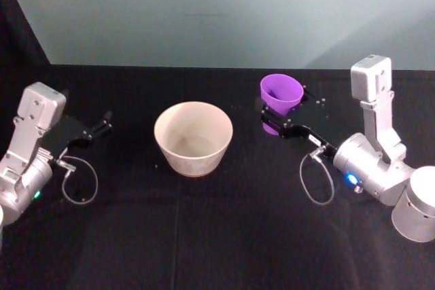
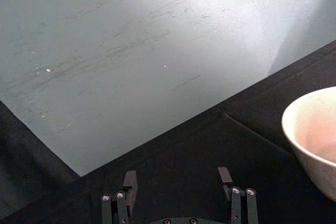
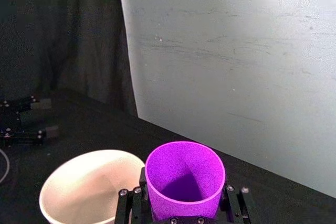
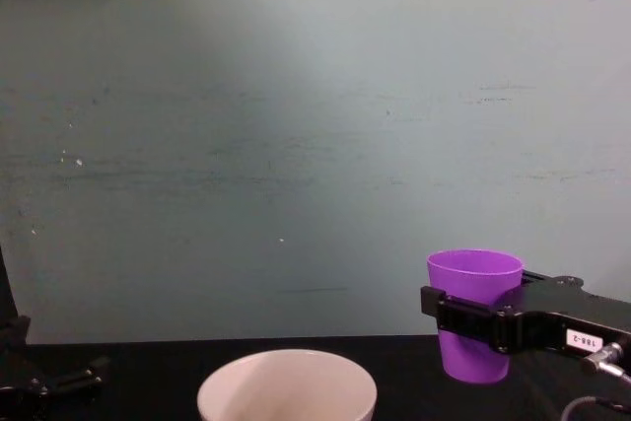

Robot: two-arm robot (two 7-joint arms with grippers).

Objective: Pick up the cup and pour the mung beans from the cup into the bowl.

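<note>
The purple cup (image 1: 281,93) stands upright to the right of the bowl (image 1: 194,137), and my right gripper (image 1: 282,112) is shut on its sides. In the right wrist view the cup (image 3: 184,174) sits between the fingers (image 3: 140,182), with the off-white bowl (image 3: 86,187) just beside it. The inside of the cup that shows is plain purple, and the mung beans are out of view. In the chest view the cup (image 4: 475,278) is clasped at mid-height by the right gripper (image 4: 473,320). My left gripper (image 1: 102,125) rests open, left of the bowl.
A black cloth covers the table (image 1: 204,236), with a pale wall (image 4: 296,145) behind its far edge. In the left wrist view the bowl's rim (image 2: 315,135) lies to the right of the open left gripper (image 2: 177,182). Loose cables (image 1: 316,185) hang by both wrists.
</note>
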